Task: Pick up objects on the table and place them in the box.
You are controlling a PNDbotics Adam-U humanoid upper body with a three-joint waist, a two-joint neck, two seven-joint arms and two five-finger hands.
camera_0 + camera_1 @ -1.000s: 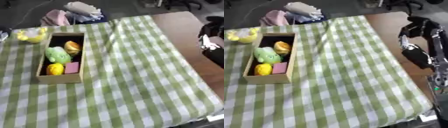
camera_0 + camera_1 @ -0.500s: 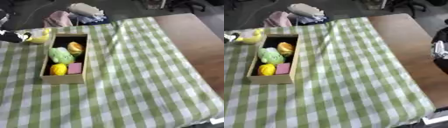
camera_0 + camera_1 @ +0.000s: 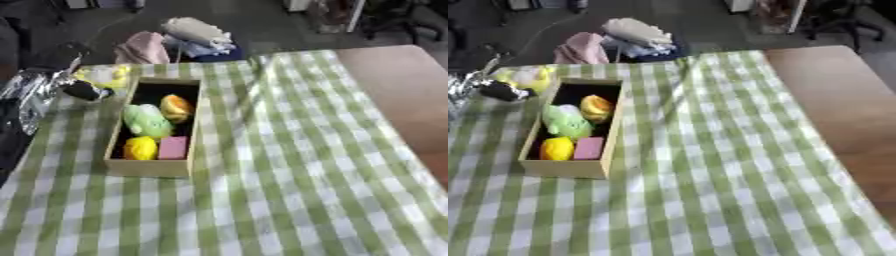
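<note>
I had the left hand point(image 3: 83, 91) at the far left corner of the green-checked tablecloth point(image 3: 289, 165), beside the pale yellow soft toy point(image 3: 103, 76); I couldn't tell its fingers' state. The toy lay outside the open cardboard box point(image 3: 154, 167), near its far end, so I judged the next move was grasping it and carrying it into the box.

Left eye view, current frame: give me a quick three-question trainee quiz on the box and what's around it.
1. True or false: the box holds a pink block at its near end.
2. Which item lies outside the box, just beyond its far-left corner?
A. the yellow toy
B. the green toy
C. the orange ball
3. Fill in: the left hand shows at the view's ____ edge, close to the yellow toy.

Key
1. True; the pink block sits beside a yellow ball.
2. A
3. left; whether it grips the toy cannot be told. The right hand is out of view.
</note>
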